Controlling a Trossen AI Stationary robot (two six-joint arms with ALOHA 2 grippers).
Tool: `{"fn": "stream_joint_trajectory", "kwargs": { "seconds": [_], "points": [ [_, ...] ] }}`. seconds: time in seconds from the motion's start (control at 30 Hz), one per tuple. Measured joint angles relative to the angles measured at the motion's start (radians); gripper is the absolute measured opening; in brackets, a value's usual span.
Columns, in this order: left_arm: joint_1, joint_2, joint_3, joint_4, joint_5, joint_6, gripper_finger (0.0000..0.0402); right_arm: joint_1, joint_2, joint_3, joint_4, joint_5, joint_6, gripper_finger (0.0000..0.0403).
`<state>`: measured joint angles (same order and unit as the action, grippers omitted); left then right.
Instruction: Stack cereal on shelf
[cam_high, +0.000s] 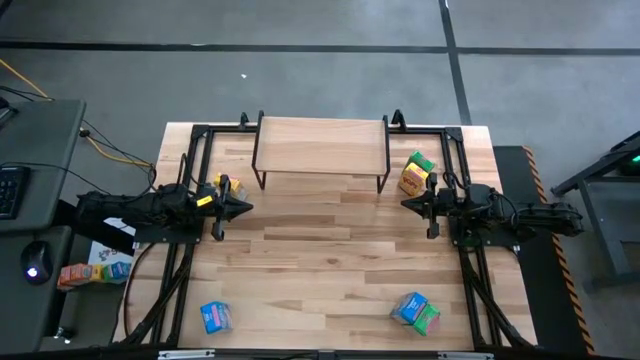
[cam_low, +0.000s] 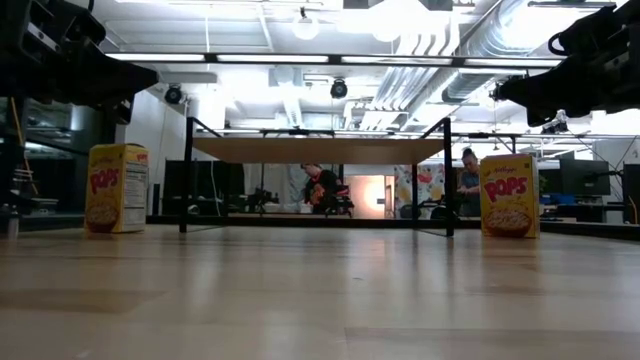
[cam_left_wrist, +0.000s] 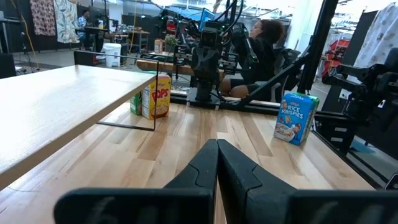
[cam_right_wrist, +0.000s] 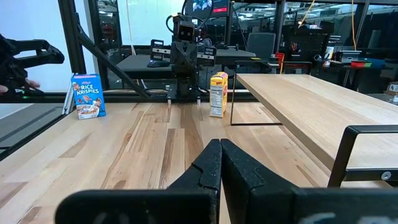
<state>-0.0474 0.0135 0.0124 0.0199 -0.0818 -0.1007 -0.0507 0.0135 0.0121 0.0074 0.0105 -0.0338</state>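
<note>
Desk (cam_high: 40, 150) w/ keyboard (cam_high: 8, 190) sitting at left edge of high view, mouse (cam_high: 33, 262) w/ glowing light lying just below it. Yellow cable (cam_high: 110, 148) trailing from upper left across grey floor (cam_high: 320, 90) toward wooden tabletop (cam_high: 320, 270). Black frame of another stand (cam_high: 610, 170) showing at right edge. In low view, seated person (cam_low: 322, 188) showing at centre under the board, another person (cam_low: 469, 180) standing right of centre; ceiling pipes (cam_low: 420, 60) and lights running across upper part. Left wrist view: person in dark top (cam_left_wrist: 258, 56) sitting upper centre.
</note>
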Motion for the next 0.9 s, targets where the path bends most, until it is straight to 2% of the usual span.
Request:
{"fn": "stream_joint_trajectory", "kwargs": {
  "seconds": [0.17, 0.33, 0.43, 0.63, 0.77, 0.83, 0.9],
  "points": [
    [0.000, 0.000, 0.000, 0.000, 0.000, 0.000, 0.0000, 0.000, 0.000, 0.000, 0.000, 0.000, -0.002, 0.0000],
    [0.000, 0.000, 0.000, 0.000, 0.000, 0.000, 0.0000, -0.002, 0.000, 0.000, 0.021, 0.064, -0.326, 0.0000],
    [0.000, 0.000, 0.000, 0.000, 0.000, 0.000, 0.0000, -0.003, 0.000, 0.000, 0.017, 0.068, -0.412, 0.0000],
    [0.000, 0.000, 0.000, 0.000, 0.000, 0.000, 0.0000, -0.003, 0.001, -0.001, 0.036, 0.049, -0.371, 0.0000],
    [0.000, 0.000, 0.000, 0.000, 0.000, 0.000, 0.0000, -0.001, 0.006, -0.001, 0.200, -0.111, -0.091, 0.0000],
    [0.000, 0.000, 0.000, 0.000, 0.000, 0.000, 0.0000, -0.001, 0.012, -0.001, 0.335, -0.181, -0.048, 0.0000],
    [0.000, 0.000, 0.000, 0.000, 0.000, 0.000, 0.0000, -0.001, 0.026, -0.001, 0.487, -0.246, -0.075, 0.0000]
  ]
}}
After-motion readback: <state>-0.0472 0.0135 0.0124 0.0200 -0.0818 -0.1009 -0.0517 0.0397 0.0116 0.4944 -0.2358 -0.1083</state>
